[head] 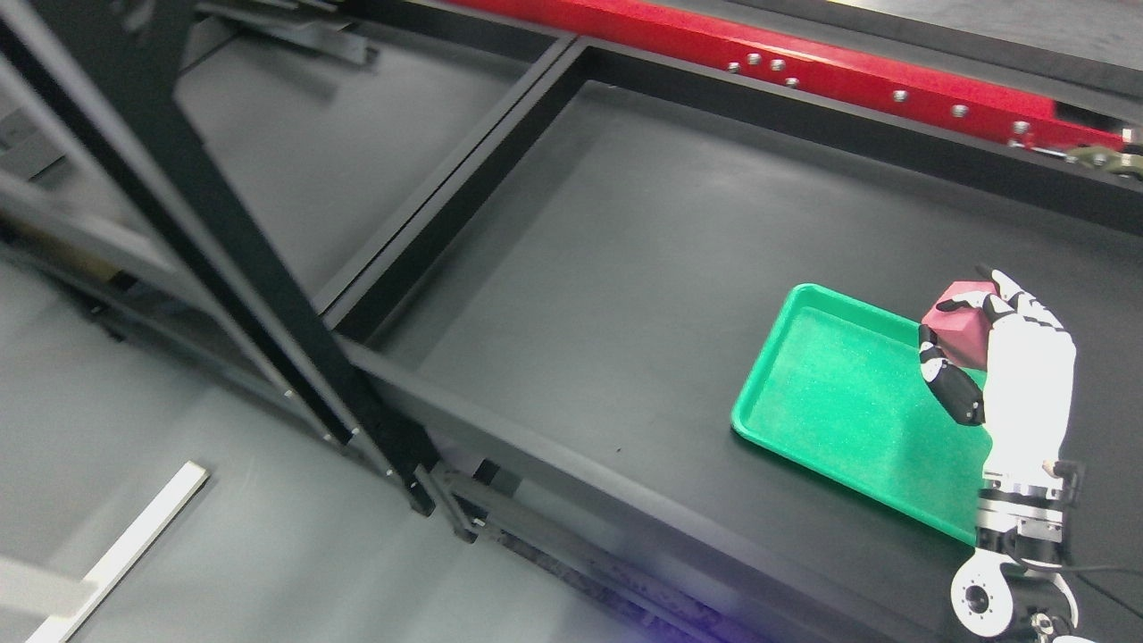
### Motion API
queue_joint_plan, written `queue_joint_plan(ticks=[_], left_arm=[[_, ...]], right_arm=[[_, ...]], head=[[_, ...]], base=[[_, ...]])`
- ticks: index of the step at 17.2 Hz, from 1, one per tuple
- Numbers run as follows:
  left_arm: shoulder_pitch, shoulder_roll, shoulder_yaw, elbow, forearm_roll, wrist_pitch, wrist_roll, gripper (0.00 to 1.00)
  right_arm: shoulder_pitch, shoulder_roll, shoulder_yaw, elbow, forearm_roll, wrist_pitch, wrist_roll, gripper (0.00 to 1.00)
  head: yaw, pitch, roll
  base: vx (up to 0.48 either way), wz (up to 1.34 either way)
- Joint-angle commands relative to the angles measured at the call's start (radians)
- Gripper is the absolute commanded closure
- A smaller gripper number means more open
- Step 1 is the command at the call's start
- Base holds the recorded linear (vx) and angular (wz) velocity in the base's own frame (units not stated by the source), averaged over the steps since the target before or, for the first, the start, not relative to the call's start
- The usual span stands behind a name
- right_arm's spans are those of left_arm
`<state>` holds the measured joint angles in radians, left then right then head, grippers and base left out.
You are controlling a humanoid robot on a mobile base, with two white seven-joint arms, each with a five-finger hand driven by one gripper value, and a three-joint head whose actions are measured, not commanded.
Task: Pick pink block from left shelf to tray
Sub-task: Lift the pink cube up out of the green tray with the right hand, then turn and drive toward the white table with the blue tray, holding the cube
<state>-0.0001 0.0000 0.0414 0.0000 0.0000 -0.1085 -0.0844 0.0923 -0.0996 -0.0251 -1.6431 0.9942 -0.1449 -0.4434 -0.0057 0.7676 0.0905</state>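
A pink block [960, 329] is held above the green tray [830, 393], which lies on the dark shelf surface at the right. My right hand [969, 344], white with black fingers, comes up from the lower right and has its fingers and thumb closed around the block. The block hangs over the tray's right half, off its floor. The left arm does not show.
A black shelf frame [232, 259] with a slanted post crosses the left side, and a black divider bar [455, 196] separates two shelf bays. A red beam [804, 62] runs along the back. A white strip [125, 549] lies on the grey floor at lower left.
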Motion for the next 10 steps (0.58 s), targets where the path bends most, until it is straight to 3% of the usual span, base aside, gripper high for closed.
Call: queue_joint_plan(ticks=[1,10], left_arm=[[-0.023,0.017,0.0,-0.017,-0.002,0.0,0.0,0.0],[-0.023,0.017,0.0,-0.017,-0.002,0.0,0.0,0.0]], right_arm=[[0.021,0.043,-0.019,-0.06,-0.015,-0.013,-0.005,0.99],[0.035,0.041,-0.019,-0.061,-0.037,-0.015,0.003,0.99]], head=[[0.0,0.0,0.0],[0.0,0.0,0.0]], base=[[-0.129,0.39],[-0.176,0.81]])
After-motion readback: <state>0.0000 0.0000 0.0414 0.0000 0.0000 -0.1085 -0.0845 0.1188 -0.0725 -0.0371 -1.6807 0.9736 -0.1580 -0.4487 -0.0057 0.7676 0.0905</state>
